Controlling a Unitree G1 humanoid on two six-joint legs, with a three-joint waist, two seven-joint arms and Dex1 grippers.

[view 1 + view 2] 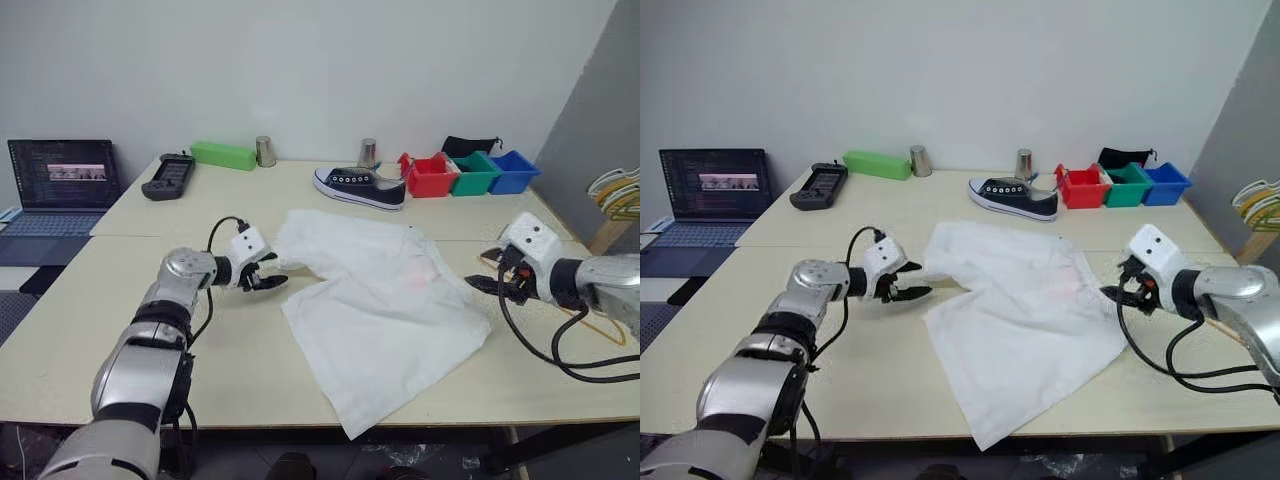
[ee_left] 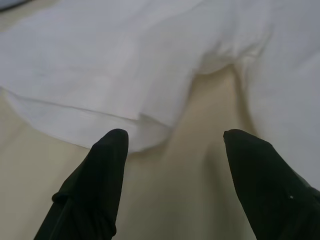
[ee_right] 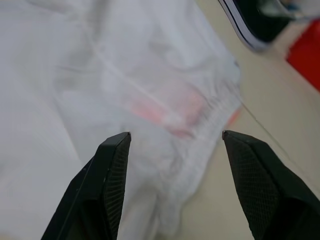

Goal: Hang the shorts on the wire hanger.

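Note:
The white shorts (image 1: 380, 300) lie spread and crumpled in the middle of the table, with a faint orange-red print (image 3: 165, 110) near the gathered waistband. My left gripper (image 1: 265, 275) hovers open just beside their left edge, its fingers (image 2: 107, 155) apart over bare tabletop. My right gripper (image 1: 495, 283) stands open at the shorts' right edge, nothing between its fingers (image 3: 112, 165). A thin tan wire hanger (image 1: 607, 330) lies on the table at the right, mostly hidden under my right arm.
A black sneaker (image 1: 360, 187) sits behind the shorts. Red (image 1: 430, 177), green (image 1: 473, 172) and blue bins (image 1: 513, 170) stand at the back right. A laptop (image 1: 62, 185), black controller (image 1: 168, 177), green box (image 1: 223, 155) and one metal cup are at the back left, another cup behind the sneaker. More hangers (image 1: 615, 195) hang at the right edge.

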